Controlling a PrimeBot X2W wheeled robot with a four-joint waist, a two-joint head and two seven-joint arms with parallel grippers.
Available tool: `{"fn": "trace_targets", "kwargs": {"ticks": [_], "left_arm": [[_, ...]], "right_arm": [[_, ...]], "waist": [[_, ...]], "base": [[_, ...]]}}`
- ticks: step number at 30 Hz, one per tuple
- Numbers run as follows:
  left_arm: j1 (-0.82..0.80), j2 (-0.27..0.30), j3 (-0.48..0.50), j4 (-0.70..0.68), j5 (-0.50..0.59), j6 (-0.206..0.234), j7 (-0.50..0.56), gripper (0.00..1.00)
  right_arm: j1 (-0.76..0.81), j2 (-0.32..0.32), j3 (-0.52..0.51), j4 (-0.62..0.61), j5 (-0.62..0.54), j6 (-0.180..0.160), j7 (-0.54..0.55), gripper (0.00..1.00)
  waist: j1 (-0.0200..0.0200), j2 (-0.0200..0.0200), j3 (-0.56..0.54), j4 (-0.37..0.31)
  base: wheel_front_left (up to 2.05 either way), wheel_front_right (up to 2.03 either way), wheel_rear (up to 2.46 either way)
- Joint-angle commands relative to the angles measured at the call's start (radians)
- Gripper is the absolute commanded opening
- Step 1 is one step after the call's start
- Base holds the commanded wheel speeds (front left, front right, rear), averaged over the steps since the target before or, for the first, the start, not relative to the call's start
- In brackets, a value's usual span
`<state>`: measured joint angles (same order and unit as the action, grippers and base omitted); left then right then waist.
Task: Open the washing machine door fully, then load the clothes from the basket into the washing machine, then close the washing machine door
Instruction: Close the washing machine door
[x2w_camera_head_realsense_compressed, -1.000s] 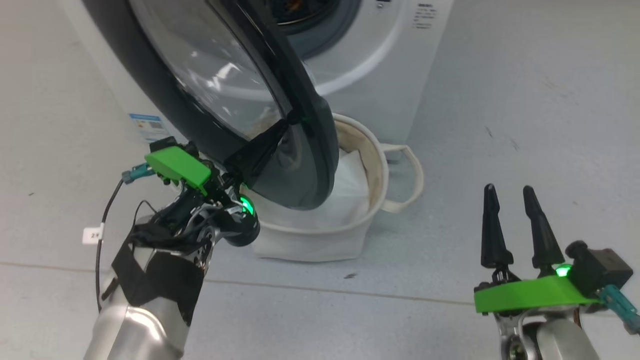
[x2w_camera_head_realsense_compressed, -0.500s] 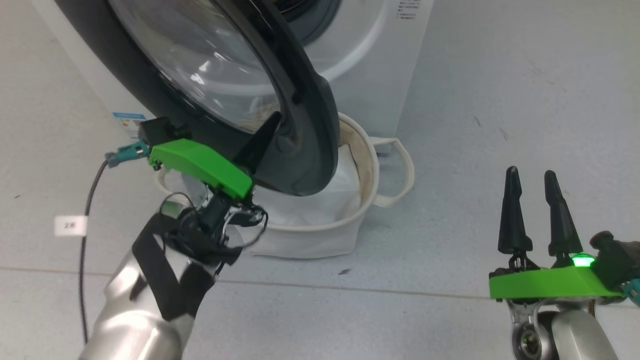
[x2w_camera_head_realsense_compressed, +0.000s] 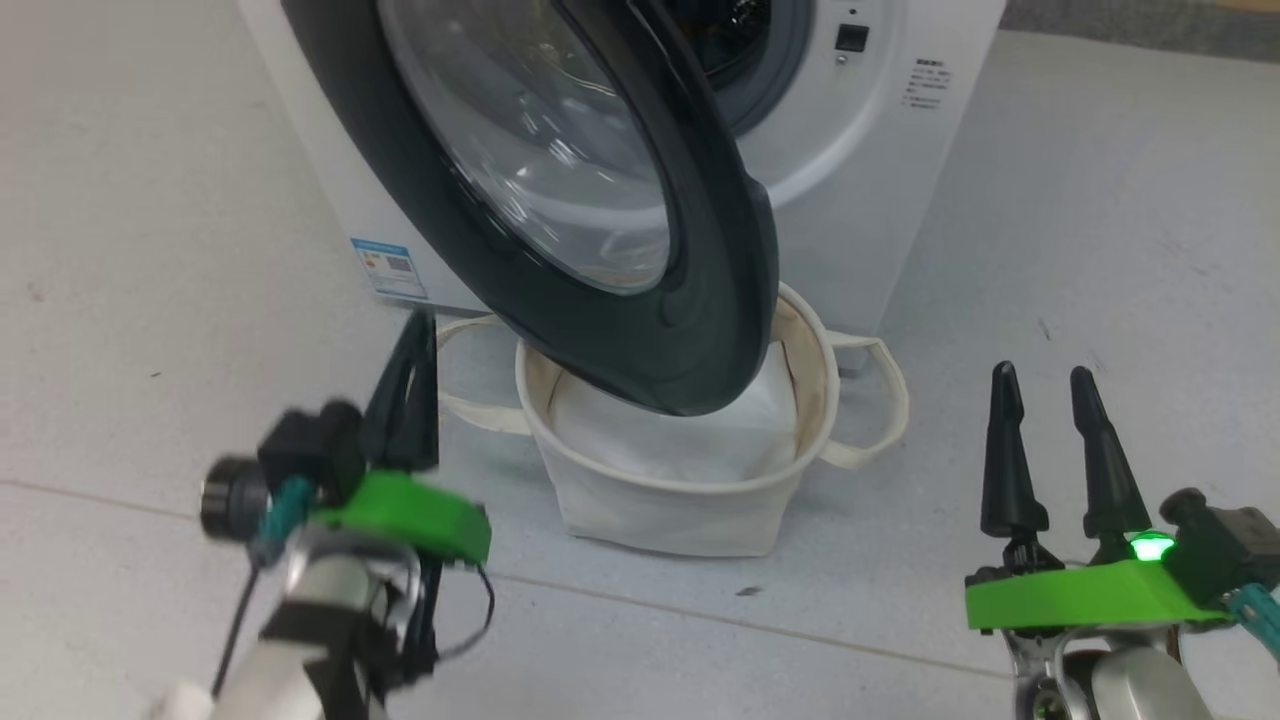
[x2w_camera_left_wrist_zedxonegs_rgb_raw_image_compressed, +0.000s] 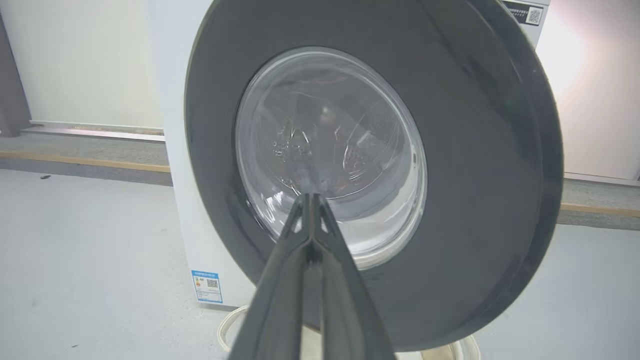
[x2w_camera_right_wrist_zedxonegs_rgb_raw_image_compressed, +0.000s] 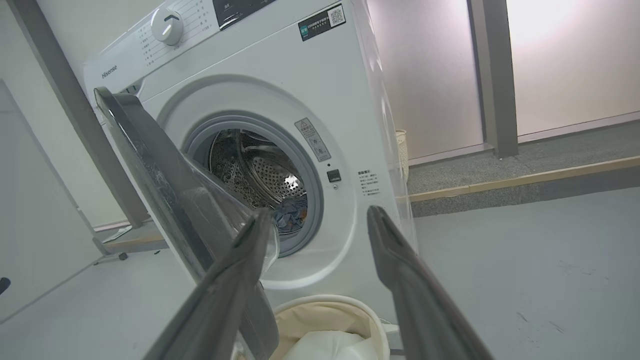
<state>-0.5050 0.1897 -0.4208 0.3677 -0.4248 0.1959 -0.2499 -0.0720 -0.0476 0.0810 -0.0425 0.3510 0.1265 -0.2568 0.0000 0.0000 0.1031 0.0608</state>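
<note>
So, where this one's at: the washing machine door (x2w_camera_head_realsense_compressed: 700, 330) is swung roughly halfway out from the washing machine (x2w_camera_head_realsense_compressed: 880, 180), and its lower rim hangs over the basket (x2w_camera_head_realsense_compressed: 650, 510). The basket sits on the floor tight against the machine's front. In the right wrist view there's a bundle of blue fabric down in the drum, which I'd say is the clothes (x2w_camera_right_wrist_zedxonegs_rgb_raw_image_compressed: 290, 220). All I can see in the basket is the white liner sheet (x2w_camera_head_realsense_compressed: 680, 440). My read is that the loading is basically done and the only step left is shutting the door.

The left gripper (x2w_camera_head_realsense_compressed: 422, 330) is clenched with nothing in it, out on the floor just left of the basket. Its wrist camera looks straight at the door's outer face. The right gripper (x2w_camera_head_realsense_compressed: 1045, 400) is spread wide and empty, well off to the basket's right.

Hard to tell:
- The door covers a good part of the basket, so a stray garment underneath can't be ruled out.
- The door also blocks part of the drum mouth.
- The left gripper is smeared with blur in the head view.
</note>
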Motion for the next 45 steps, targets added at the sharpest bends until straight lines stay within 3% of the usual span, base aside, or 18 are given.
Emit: {"fn": "trace_targets", "kwargs": {"ticks": [1, 3, 4, 5, 15, 28, 34, 40, 45], "left_arm": [[0.032, 0.008, 0.055, -0.051, 0.035, 0.003, -0.011, 0.00], [0.087, -0.009, 0.088, -0.083, 0.080, -0.009, -0.012, 0.00], [0.108, -0.017, 0.103, -0.093, 0.099, -0.016, -0.012, 0.46], [0.127, -0.024, 0.118, -0.100, 0.117, -0.023, -0.012, 1.00], [0.210, -0.096, 0.206, -0.080, 0.209, -0.098, -0.012, 1.00], [0.235, -0.130, 0.269, -0.053, 0.264, -0.134, -0.012, 1.00], [0.230, -0.136, 0.266, -0.051, 0.278, -0.154, -0.012, 1.00], [0.206, -0.138, 0.259, -0.051, 0.288, -0.160, -0.012, 1.00], [0.189, -0.139, 0.235, -0.047, 0.276, -0.161, -0.012, 1.00]], "right_arm": [[-0.009, -0.003, 0.028, -0.035, -0.015, 0.004, -0.005, 1.00], [-0.006, -0.003, 0.033, -0.034, -0.019, 0.004, -0.005, 1.00], [-0.005, -0.003, 0.036, -0.034, -0.022, 0.004, -0.005, 1.00], [-0.005, -0.003, 0.038, -0.032, -0.025, 0.004, -0.005, 1.00], [0.002, -0.003, 0.037, -0.027, -0.033, 0.004, -0.005, 1.00], [0.004, -0.003, 0.042, -0.024, -0.029, 0.004, -0.005, 1.00], [-0.019, -0.003, 0.028, -0.081, -0.001, 0.004, -0.005, 1.00], [-0.076, -0.003, 0.143, -0.117, -0.035, 0.004, -0.005, 1.00], [-0.161, -0.003, 0.273, -0.062, -0.101, 0.004, -0.005, 1.00]], "waist": [[0.0000, 0.0000, -0.012, 0.015], [0.0000, 0.0000, -0.016, 0.022], [0.0000, 0.0000, -0.017, 0.024], [0.0000, 0.0000, -0.019, 0.026], [0.0000, 0.0000, -0.020, 0.044], [0.0000, 0.0000, -0.033, 0.053], [0.0000, 0.0000, -0.030, 0.059], [0.0000, 0.0000, -0.005, 0.071], [0.0000, 0.0000, 0.027, 0.092]], "base": [[0.00, 0.00, 0.00], [0.00, 0.00, 0.00], [0.00, 0.00, 0.00], [0.00, 0.00, 0.00], [0.00, 0.00, 0.00], [0.00, 0.00, 0.00], [0.00, 0.00, 0.00], [0.00, 0.00, 0.00], [0.00, 0.00, 0.00]]}}
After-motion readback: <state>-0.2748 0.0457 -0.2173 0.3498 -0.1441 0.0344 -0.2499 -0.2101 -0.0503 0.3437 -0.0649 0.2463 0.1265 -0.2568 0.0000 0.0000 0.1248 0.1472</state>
